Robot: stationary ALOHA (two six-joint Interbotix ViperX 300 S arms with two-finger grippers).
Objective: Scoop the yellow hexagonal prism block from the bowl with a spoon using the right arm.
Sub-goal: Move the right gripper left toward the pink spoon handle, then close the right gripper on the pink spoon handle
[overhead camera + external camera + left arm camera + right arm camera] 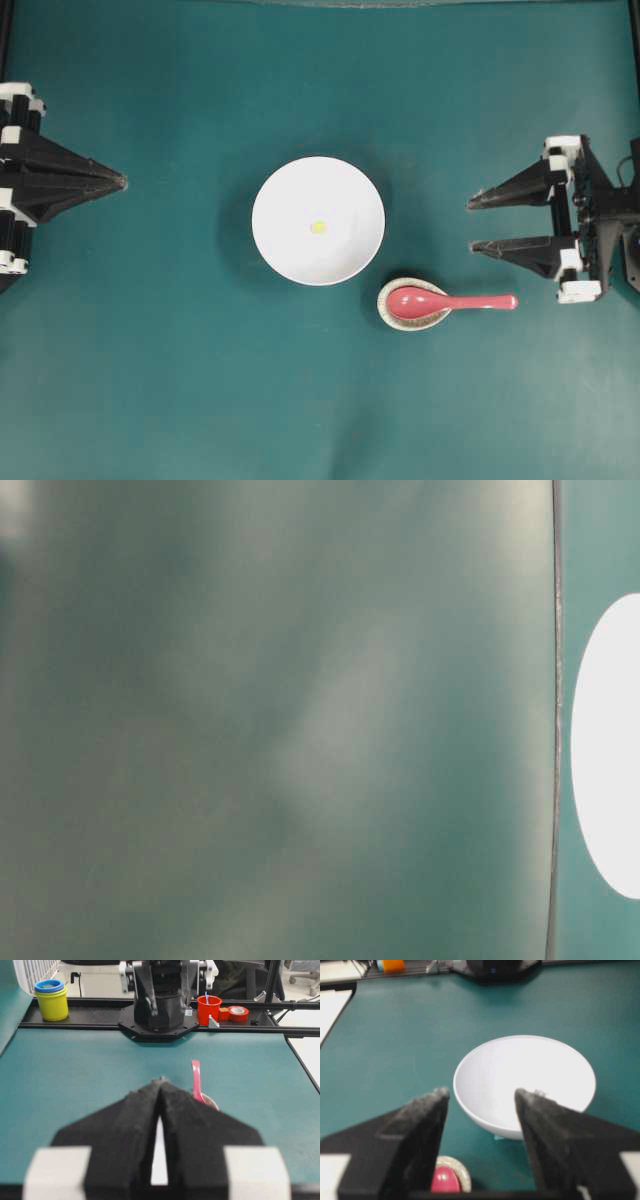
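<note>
Green table (180,380), right tool (472,224) spread beside bowl (290,190).

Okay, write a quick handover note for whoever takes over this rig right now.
Left gripper: shut, parked at the table's left edge, holding nothing.
Right gripper: open, empty, above and to the right of the spoon.
Pink spoon: scoop lying in the speckled spoon rest, handle pointing right.
Yellow block: inside the white bowl.
Done: nothing.
Left: grasp spoon, scoop block.

Robotics lab bench: teal mat (150,380), black arm base (159,1010), stacked cups (51,999) and tape roll (239,1013) behind it.
</note>
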